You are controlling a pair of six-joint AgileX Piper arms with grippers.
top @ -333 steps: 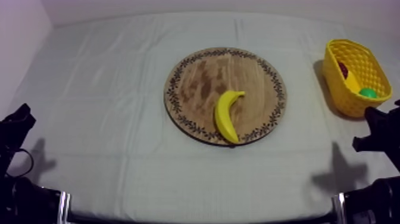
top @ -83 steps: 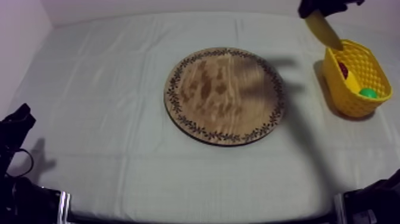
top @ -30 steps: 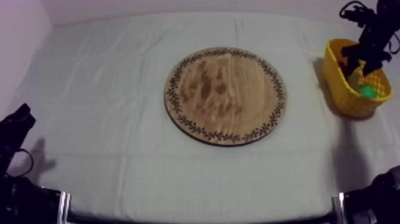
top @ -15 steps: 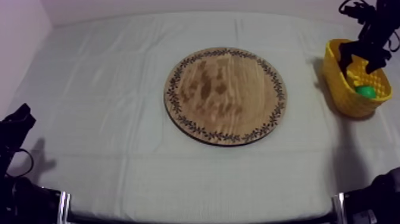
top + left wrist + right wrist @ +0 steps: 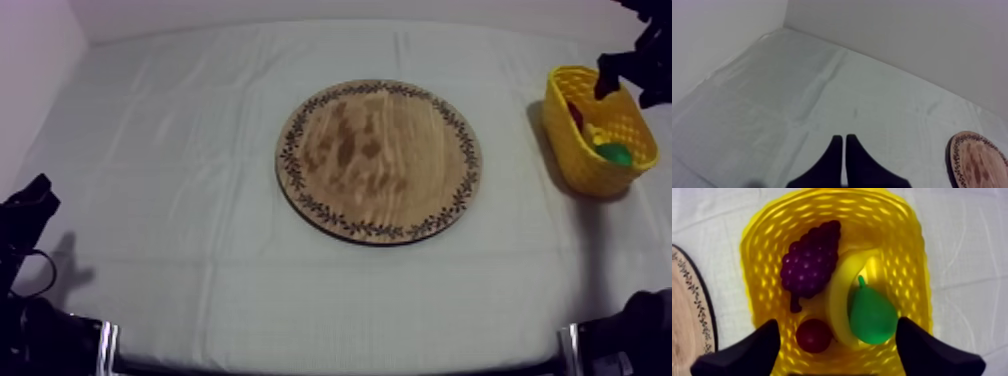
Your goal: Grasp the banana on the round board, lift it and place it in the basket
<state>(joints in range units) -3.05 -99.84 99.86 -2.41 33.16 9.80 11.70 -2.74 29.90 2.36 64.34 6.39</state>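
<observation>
The banana (image 5: 839, 295) lies in the yellow basket (image 5: 757, 263), curved between the grapes (image 5: 809, 263) and the green pear (image 5: 872, 313). My right gripper (image 5: 837, 325) hangs open above the basket, its fingers (image 5: 747, 353) wide apart and holding nothing. In the top view the right gripper (image 5: 630, 85) is over the far rim of the basket (image 5: 575, 160) at the table's right. The round wooden board (image 5: 380, 160) is bare at the centre. My left gripper (image 5: 844, 140) is shut on nothing, low at the left (image 5: 38, 190).
A small red fruit (image 5: 813, 335) sits in the basket beside the banana's end. The pear (image 5: 617, 153) shows green in the basket from above. The board's patterned rim (image 5: 692, 313) lies just left of the basket. Grey-white cloth covers the table (image 5: 180, 150).
My right gripper has lifted out of the basket and drawn back toward the far right. The banana stays in the basket. The left arm has not moved.
</observation>
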